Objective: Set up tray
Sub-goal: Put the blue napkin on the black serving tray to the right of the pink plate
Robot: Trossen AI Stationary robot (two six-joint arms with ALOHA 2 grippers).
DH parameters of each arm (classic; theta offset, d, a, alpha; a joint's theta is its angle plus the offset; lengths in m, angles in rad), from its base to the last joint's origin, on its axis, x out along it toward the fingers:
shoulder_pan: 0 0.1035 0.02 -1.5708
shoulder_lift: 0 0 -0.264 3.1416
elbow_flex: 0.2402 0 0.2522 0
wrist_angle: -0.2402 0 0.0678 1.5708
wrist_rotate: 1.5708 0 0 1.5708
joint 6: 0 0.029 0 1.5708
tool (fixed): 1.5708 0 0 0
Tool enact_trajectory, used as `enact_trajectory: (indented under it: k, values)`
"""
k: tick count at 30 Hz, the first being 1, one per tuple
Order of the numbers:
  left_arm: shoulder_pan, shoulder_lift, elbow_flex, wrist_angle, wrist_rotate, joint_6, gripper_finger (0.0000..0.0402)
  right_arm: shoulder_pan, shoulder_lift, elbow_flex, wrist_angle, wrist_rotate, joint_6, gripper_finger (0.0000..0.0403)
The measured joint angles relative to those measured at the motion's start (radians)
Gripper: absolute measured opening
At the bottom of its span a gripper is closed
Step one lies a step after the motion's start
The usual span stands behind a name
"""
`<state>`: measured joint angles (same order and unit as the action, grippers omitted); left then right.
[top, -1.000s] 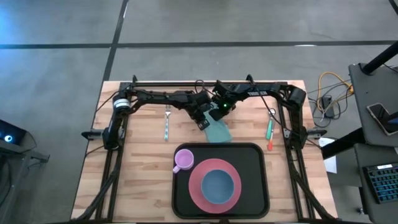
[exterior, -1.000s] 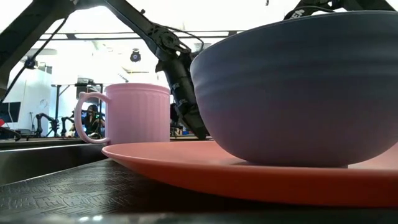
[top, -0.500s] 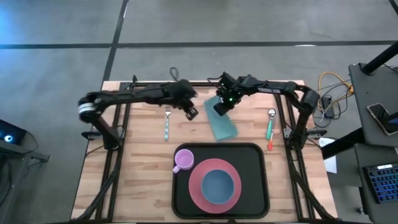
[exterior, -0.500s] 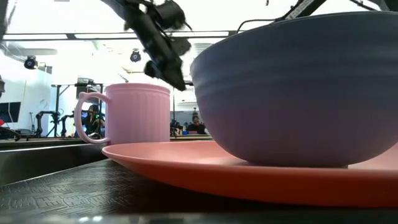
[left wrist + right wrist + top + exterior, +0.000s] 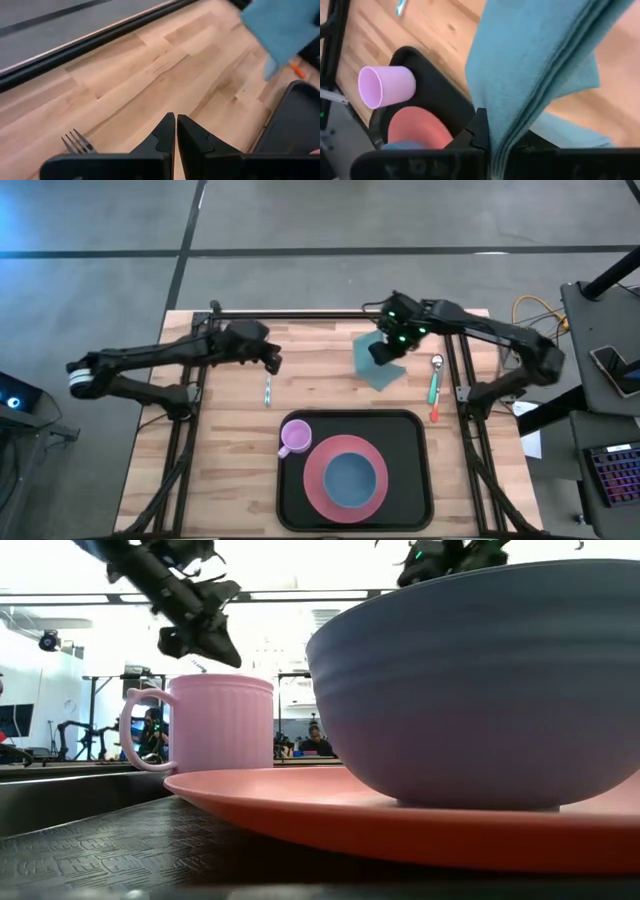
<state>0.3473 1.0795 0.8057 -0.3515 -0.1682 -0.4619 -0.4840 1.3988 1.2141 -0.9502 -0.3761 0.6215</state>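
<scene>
The black tray [image 5: 418, 432] lies at the table's near middle and carries a pink plate [image 5: 318, 480], a blue bowl [image 5: 352, 478] and a pink mug [image 5: 294, 438]. My right gripper [image 5: 384, 352] is over the far right of the table, shut on a folded teal napkin [image 5: 381, 372]. My left gripper [image 5: 272, 363], shut and holding nothing, hovers above the fork [image 5: 268, 386], which lies flat on the wood left of centre. The left wrist view shows the fork's tines [image 5: 77, 144] and the napkin [image 5: 280, 30] farther off. My right gripper [image 5: 492, 142] pinches the folded napkin between its two fingers, several layers together [image 5: 506, 137]. The fingers come from above, pointing down. The napkin hangs slack below them; whether its low end [image 5: 392, 385] touches the wood, I cannot tell.
A teal-handled spoon [image 5: 434, 385] and a small orange piece [image 5: 435, 415] lie on the wood right of the napkin, near the arm frame. Bare wood stretches between fork and napkin and to the tray's left.
My right gripper has carried the napkin from the table's middle toward the right and far edges, lifting it off the wood. My left gripper has drawn away from the napkin toward the table's left, ending above the fork.
</scene>
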Motion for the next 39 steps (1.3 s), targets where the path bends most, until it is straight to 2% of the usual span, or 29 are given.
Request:
enact_trajectory:
  k: [4,7,10,15,19,22,26,34,39]
  values:
    - [0.000,-0.074,-0.114,0.105,0.000,-0.020,0.0000,0.076,-0.132,-0.051,-0.045,0.024,0.179,0.0011]
    - [0.000,-0.107,-0.171,0.172,0.000,-0.020,0.0000,0.182,-0.234,-0.103,-0.039,0.057,0.370,0.0011]
    - [0.000,-0.115,-0.188,0.185,0.000,-0.020,0.0000,0.328,-0.332,-0.159,-0.033,0.103,0.591,0.0011]
    - [0.000,-0.104,-0.189,0.187,0.000,-0.017,0.0000,0.638,-0.454,-0.263,-0.015,0.261,1.025,0.0011]
    - [0.000,-0.103,-0.189,0.189,0.002,0.008,0.0000,0.884,-0.491,-0.368,0.174,0.363,1.331,0.0011]
    - [0.000,-0.103,-0.189,0.188,0.004,0.009,0.0000,1.018,-0.477,-0.447,0.361,0.425,1.484,0.0012]
    - [0.000,-0.103,-0.187,0.187,0.011,0.008,0.0000,1.116,-0.420,-0.522,0.556,0.463,1.583,0.0012]
    - [0.000,-0.103,-0.185,0.186,0.013,0.008,0.0000,1.145,-0.336,-0.625,0.573,0.449,1.637,0.0013]
    - [0.000,-0.103,-0.185,0.184,0.019,-0.006,0.0000,1.145,-0.294,-0.713,0.572,0.351,1.671,0.0013]
